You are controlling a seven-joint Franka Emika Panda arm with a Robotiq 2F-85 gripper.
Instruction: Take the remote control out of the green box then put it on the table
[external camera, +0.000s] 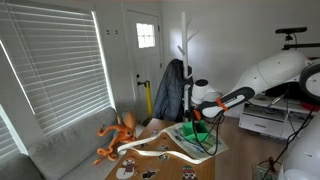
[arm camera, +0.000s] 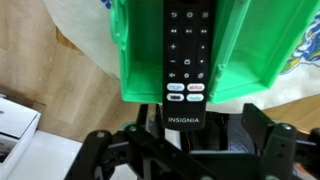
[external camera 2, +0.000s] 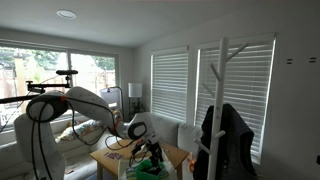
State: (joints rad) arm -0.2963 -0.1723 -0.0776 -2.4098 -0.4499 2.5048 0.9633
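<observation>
In the wrist view the black Insignia remote control (arm camera: pixel 185 60) lies lengthwise in the bright green box (arm camera: pixel 235 60), with its lower end sticking out past the box's open front edge. My gripper (arm camera: pixel 200 142) is open. Its black fingers flank the remote's protruding end: the left finger is close beside it and the right finger stands apart. In both exterior views the gripper (external camera: pixel 198 112) (external camera 2: pixel 150 153) hangs low over the green box (external camera: pixel 194 128) (external camera 2: pixel 147 170) on the light brown table (external camera: pixel 206 166) (external camera 2: pixel 104 158).
An orange plush octopus (external camera: pixel 118 134) sits on the grey sofa beside the table. A white curved strip (external camera: pixel 160 150) and small items lie on the tabletop. A coat rack with a dark jacket (external camera: pixel 170 92) stands behind. A white cabinet (arm camera: pixel 14 125) is at the right.
</observation>
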